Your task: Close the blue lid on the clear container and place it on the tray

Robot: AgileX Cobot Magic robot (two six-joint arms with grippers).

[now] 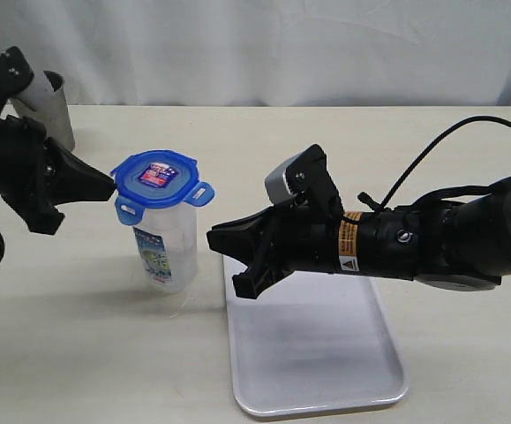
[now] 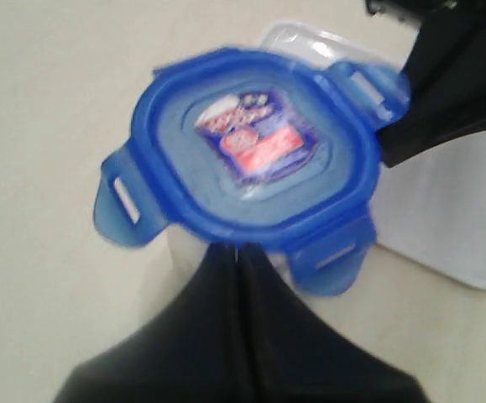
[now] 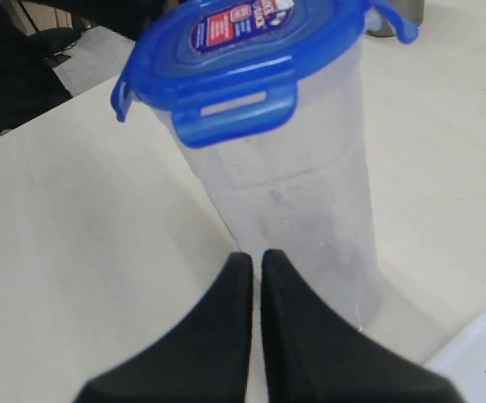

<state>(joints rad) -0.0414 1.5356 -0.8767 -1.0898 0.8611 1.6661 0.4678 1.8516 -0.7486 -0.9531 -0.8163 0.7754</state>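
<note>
1. Two tools are at work, both with fingers pressed together and gripping nothing: the left tool (image 1: pixel 108 185) and the right tool (image 3: pixel 257 262).
2. On top of the clear container (image 1: pixel 167 252) sits the blue lid (image 1: pixel 156 179), level and sticker up. The flaps that can be seen flare outward, so the closing step looks unfinished, with the lid seated but probably not latched.
3. Upright on the worktop (image 1: pixel 78 336), the container stands just beside the tray (image 1: pixel 317 353) and not on it. The tray lies on the right arm's side of the container.
4. From the side of the container away from the tray, the left arm reaches in slanting well downward. Its closed tip meets the lid's rim between two flaps; whether it presses or only touches cannot be told.
5. Coming in over the tray, the right arm tilts slightly down, and its closed tip aims at the container's wall below the lid, near but apart.
6. Next, by my reading, each flap needs pushing down against the container's rim while the other tool steadies the body. Only then should a tool spread, grip the container and move it onto the tray. A tall, narrow, empty container like this would tip easily under a sideways push.
</note>
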